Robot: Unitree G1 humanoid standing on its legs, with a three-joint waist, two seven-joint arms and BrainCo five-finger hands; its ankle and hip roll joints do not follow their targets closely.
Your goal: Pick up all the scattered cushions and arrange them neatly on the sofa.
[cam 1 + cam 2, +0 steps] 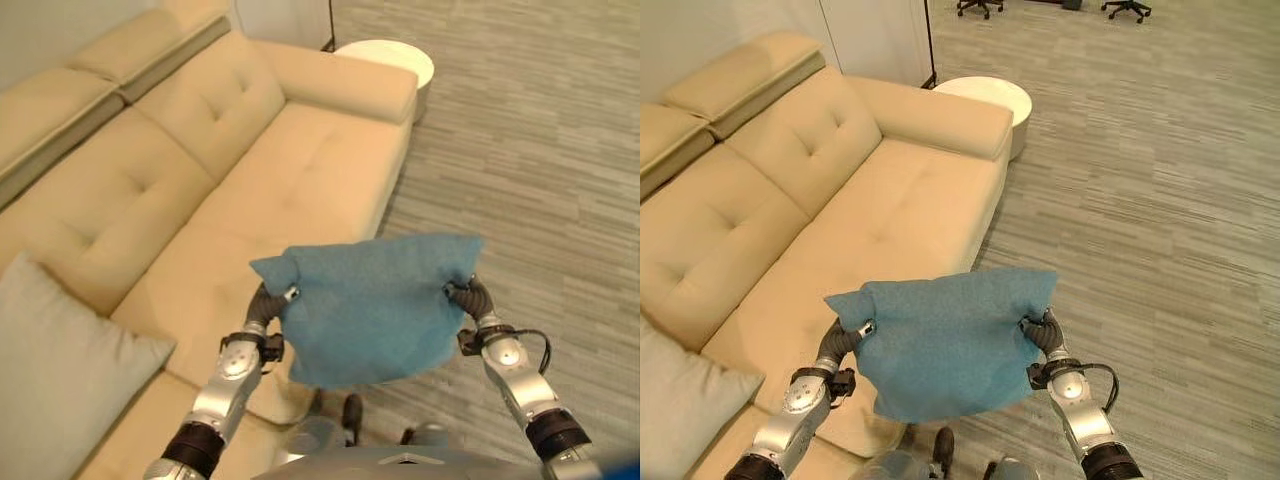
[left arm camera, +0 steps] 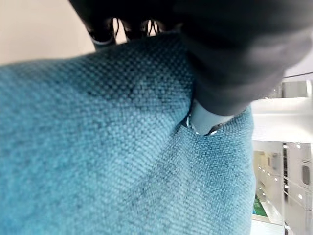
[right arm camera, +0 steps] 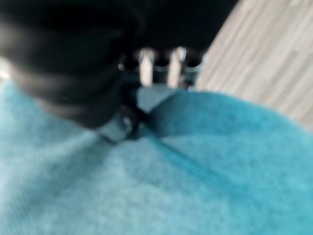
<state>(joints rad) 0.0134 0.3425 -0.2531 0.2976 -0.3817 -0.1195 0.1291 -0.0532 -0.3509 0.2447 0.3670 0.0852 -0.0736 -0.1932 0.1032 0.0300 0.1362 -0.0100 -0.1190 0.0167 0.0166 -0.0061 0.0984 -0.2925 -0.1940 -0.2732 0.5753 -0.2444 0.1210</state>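
Sofa [image 1: 300, 190] at left, floor [image 1: 530, 150] at right. Cushion [image 1: 372, 305] held between both hands, over sofa's front edge. Second cushion [image 1: 60, 370] on seat, far left. Round table [image 1: 395, 62] behind sofa arm.

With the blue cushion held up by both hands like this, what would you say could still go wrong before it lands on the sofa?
1. Both the left hand and the right hand pinch the blue cushion only at its side edges, so the fabric might slip out.
2. The cushion hangs partly beyond the beige sofa seat's front edge, over the floor; released here, it would likely miss the seat.
3. It may end up crowding the grey cushion.
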